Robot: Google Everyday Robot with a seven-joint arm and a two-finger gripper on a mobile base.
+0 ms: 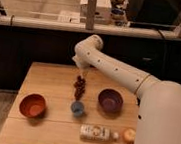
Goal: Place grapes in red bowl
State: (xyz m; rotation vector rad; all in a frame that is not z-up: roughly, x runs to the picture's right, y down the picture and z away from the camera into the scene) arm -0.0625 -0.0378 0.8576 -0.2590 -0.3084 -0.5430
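The grapes (80, 86), a small dark red-purple bunch, are at the middle of the wooden table (47, 78), just behind the small blue cup (78, 108). My gripper (80, 75) slants down from the white arm (114, 70), directly over the top of the bunch. I cannot tell whether the bunch rests on the table or hangs from the gripper. The red bowl (33, 105) stands at the table's front left, well left of the gripper, with nothing in it.
A purple bowl (110, 100) stands right of the grapes. A white bottle (95, 133) lies at the front edge with an orange fruit (129, 135) beside it. A dark counter and glass partition run behind the table.
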